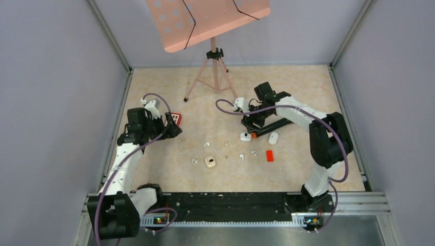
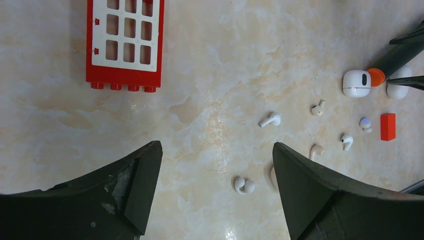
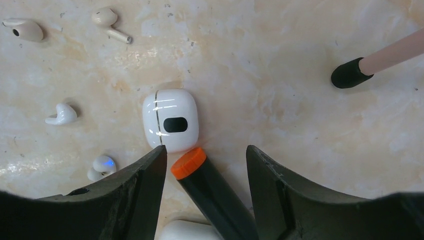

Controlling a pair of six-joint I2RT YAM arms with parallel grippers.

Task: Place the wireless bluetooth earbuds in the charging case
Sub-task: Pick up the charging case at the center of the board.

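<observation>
- I take this as the opening step. Every one of the earbuds (image 1: 206, 144) that I can see lies loose on the surface (image 1: 287, 174), scattered in the middle between the two arms. None sits in a case.
- My right fingers (image 3: 145, 185) are low over the surface, and the white charging case (image 3: 170, 126) lies just ahead of their tips. Its lid looks shut, as far as I can tell.
- They stand apart with a dark rod (image 3: 210, 195), orange-capped, lying between them. I see a gap on either side of it, so I judge nothing is gripped.
- My left fingers (image 2: 130, 190) are spread wide and hold nothing. They hover off to the left near the red-and-white grid block (image 2: 125, 42), with the earbuds ahead of them.
- A second white case (image 1: 273, 137) lies beside the rod, and a beige case (image 1: 210, 162) lies nearer the bases. A small red block (image 1: 270, 155) sits by the earbuds.
- Next, I think, the case must be steadied and opened. The rod's cap sits right against it and in my way, so I would shift the rod or reach past it. The buds will then need a fine pinch.
</observation>
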